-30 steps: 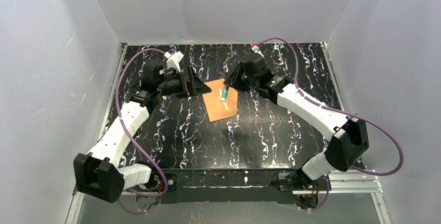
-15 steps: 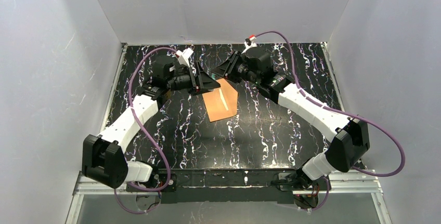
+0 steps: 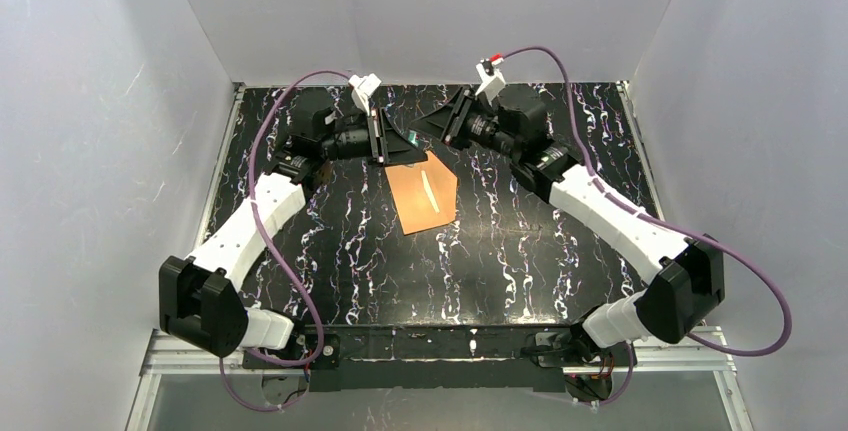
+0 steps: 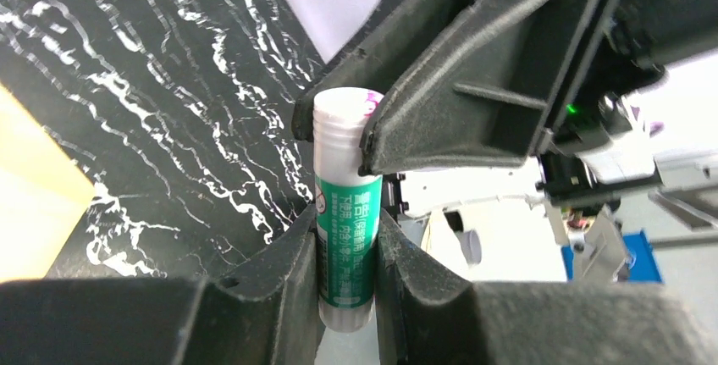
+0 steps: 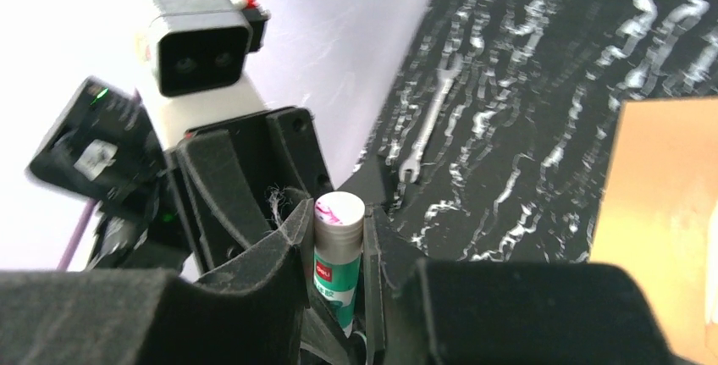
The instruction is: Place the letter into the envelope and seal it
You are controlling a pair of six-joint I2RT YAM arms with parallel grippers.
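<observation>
The orange-brown envelope [image 3: 423,192] lies flat on the black marbled table, a pale strip [image 3: 429,189] across it. It also shows in the left wrist view [image 4: 34,196] and the right wrist view [image 5: 660,204]. The letter is out of view. Both grippers meet above the envelope's far edge. A green and white glue stick [image 4: 345,212] sits between them. My left gripper [image 4: 347,272] is shut on its lower end. My right gripper [image 5: 339,255] is shut on the same glue stick [image 5: 337,246] near its white cap. From above, the left gripper [image 3: 400,147] and right gripper [image 3: 428,135] nearly touch.
A small wrench [image 5: 428,124] lies on the table near the left wall. White walls enclose the table [image 3: 520,251] on the left, back and right. The arm bases stand at the near edge.
The right gripper has lifted the glue stick off the envelope and carried it toward the back. The left gripper has moved right to meet it and has shut on the stick.
</observation>
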